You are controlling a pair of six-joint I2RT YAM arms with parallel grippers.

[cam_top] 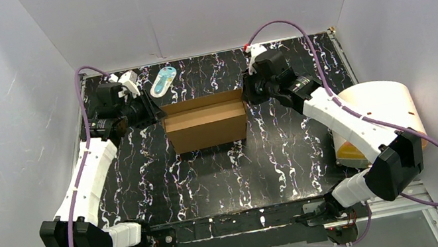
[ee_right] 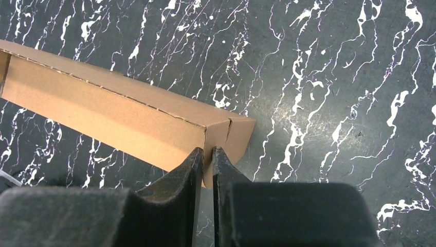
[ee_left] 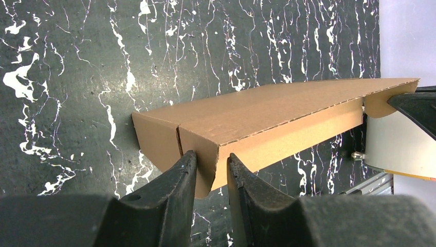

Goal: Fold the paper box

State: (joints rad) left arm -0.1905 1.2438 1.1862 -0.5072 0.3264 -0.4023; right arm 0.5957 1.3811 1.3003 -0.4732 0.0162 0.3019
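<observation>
While both ends of the paper box [cam_top: 206, 124] are pinched, we judge the fold to be in its late part: the cardboard already stands as a shallow rectangular shape in the middle of the marbled black table [cam_top: 276, 161], long walls up. On the left, our left gripper [ee_left: 212, 172] has its jaws drawn to a narrow gap filled by the folded corner of the end wall, one finger [ee_left: 177, 177] on either side. On the right, our right gripper [ee_right: 206, 164] is almost closed, with only the thin end wall between its fingers. We think the next move calls for both arms to work together, seating the end flaps without skewing or lifting the box; whether the flaps are locked inside, we cannot tell. Around us, the white-and-blue oval item [cam_top: 163, 81] lies just beyond the far left corner of the box, near our left wrist, and could be nudged. The cream cylinder with orange base [cam_top: 387, 99] lies at the right edge, partly under our right arm and well apart from the box
</observation>
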